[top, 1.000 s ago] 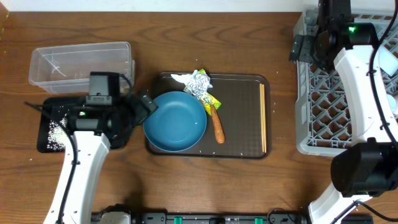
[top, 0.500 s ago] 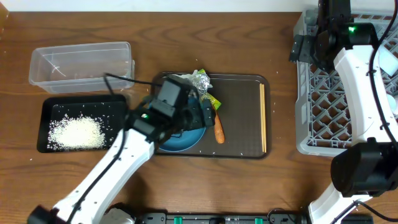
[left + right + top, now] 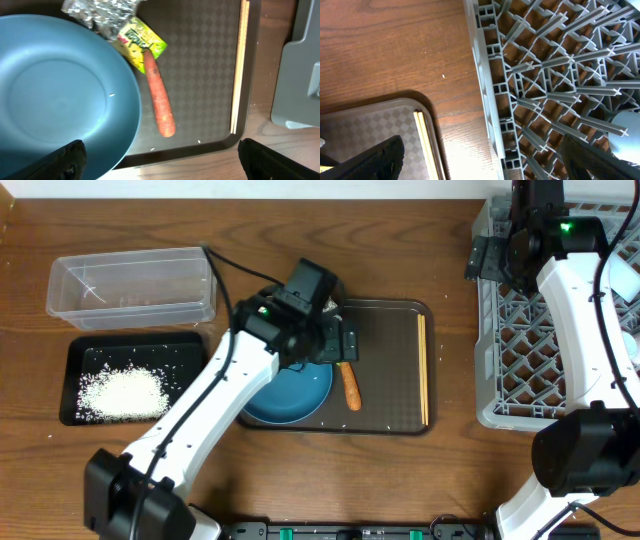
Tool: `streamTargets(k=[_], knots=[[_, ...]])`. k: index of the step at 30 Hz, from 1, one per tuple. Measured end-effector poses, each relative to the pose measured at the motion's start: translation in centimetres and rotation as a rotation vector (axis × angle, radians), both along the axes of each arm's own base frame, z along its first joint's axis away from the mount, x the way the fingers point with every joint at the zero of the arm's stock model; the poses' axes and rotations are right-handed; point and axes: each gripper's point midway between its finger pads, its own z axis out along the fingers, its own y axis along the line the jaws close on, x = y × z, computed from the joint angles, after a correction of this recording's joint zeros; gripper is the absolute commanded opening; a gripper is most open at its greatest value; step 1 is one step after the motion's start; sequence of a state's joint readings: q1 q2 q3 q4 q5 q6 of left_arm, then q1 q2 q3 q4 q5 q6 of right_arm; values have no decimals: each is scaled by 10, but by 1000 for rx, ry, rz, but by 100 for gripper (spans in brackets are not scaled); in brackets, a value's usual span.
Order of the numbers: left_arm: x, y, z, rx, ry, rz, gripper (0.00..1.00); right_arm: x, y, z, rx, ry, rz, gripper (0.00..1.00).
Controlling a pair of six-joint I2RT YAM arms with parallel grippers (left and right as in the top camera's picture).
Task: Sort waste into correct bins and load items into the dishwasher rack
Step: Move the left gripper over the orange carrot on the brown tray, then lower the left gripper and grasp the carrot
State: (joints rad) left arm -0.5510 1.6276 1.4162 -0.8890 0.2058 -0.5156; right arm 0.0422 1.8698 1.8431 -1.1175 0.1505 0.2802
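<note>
My left gripper (image 3: 338, 345) (image 3: 160, 169) hangs open and empty over the brown tray (image 3: 390, 330), just above the dark-blue bowl (image 3: 290, 392) (image 3: 60, 95). Beside the bowl lies the orange carrot stick (image 3: 350, 388) (image 3: 159, 102), its top end on the yellow-green wrapper (image 3: 140, 42). The crumpled foil (image 3: 100, 7) is behind that. The chopsticks (image 3: 422, 370) (image 3: 239, 65) (image 3: 424, 145) lie along the tray's right side. White rice (image 3: 120, 392) lies in a pile in the black tray bin (image 3: 72, 355). My right gripper (image 3: 497, 260) (image 3: 485, 165) is open and empty over the left edge of the grey dishwasher rack (image 3: 560, 330) (image 3: 555, 75).
The clear plastic tub (image 3: 130, 285) stands behind the black tray. A pale round item (image 3: 627, 125) sits inside the rack at its right side. A few rice grains lie on the brown tray (image 3: 200, 90) near its front edge. Bare wooden table (image 3: 455, 330) separates tray and rack.
My left arm has swung right from the black tray to above the brown tray, uncovering the rice pile. The right arm has not moved.
</note>
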Motion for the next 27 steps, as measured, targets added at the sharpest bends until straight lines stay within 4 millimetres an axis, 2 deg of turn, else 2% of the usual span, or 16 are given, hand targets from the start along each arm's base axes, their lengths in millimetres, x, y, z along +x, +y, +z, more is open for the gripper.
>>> streamTargets(k=[8,11,18,27], knots=[[-26,-48,-49,65,87,-141,100,0,0,0,0,0,0,99],[-33,-61,-67,84,117,-163,100,0,0,0,0,0,0,99],[-38,-68,-92,133,151,-135,100,0,0,0,0,0,0,99],[-35,-78,-117,230,79,-140,100,0,0,0,0,0,0,99]])
